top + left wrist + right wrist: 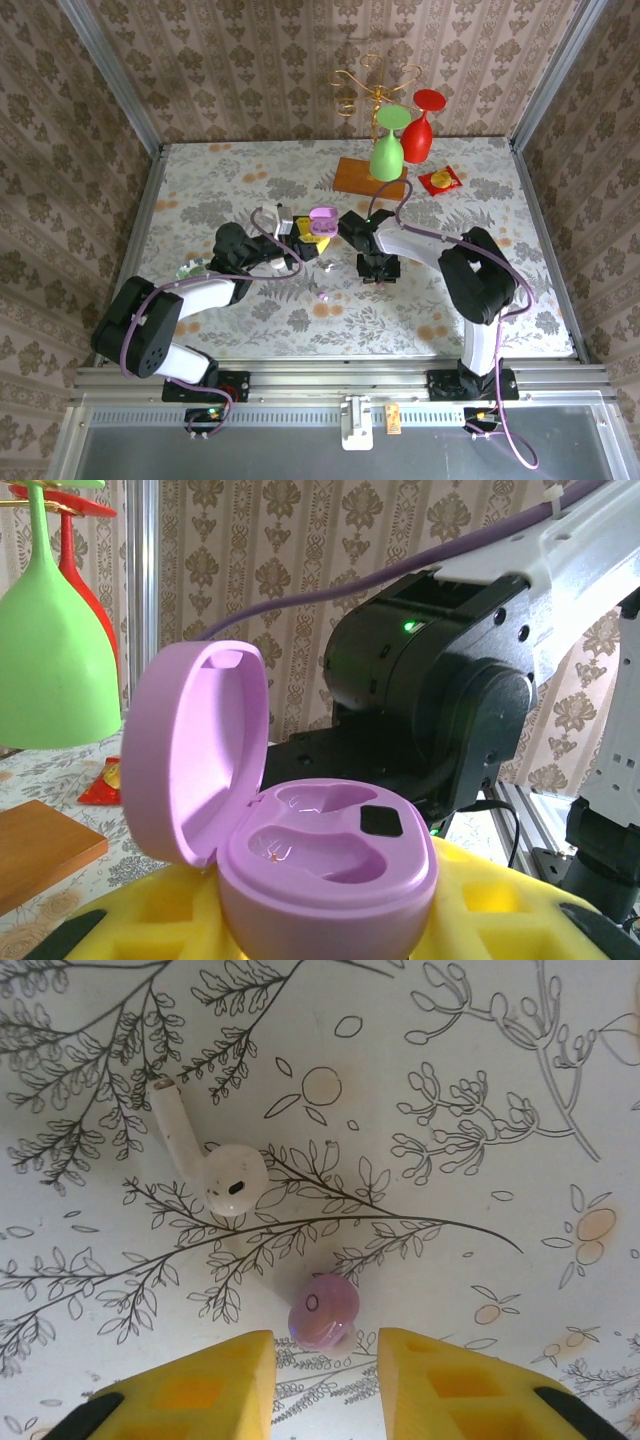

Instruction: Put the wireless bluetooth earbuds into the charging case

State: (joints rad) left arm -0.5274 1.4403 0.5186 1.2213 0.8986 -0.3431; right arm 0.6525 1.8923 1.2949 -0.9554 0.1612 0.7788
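Purple earbud [323, 1312] is lying on the patterned tablecloth [480, 1110], just ahead of the right gripper [325, 1360], whose yellow jaws are standing spread with nothing between them. White stemmed earbud [212, 1160] is lying near it, not touching. Left gripper [328, 922] is pinching the purple charging case [325, 865], whose lid [195, 750] is standing open. An inverted green glass [55, 650] is showing behind.

The whole counter [250, 180] is seen from above its near edge. The purple case [330, 875], shared with that view, is seen close and level from the left wrist; the counter, close and straight down, from the right.
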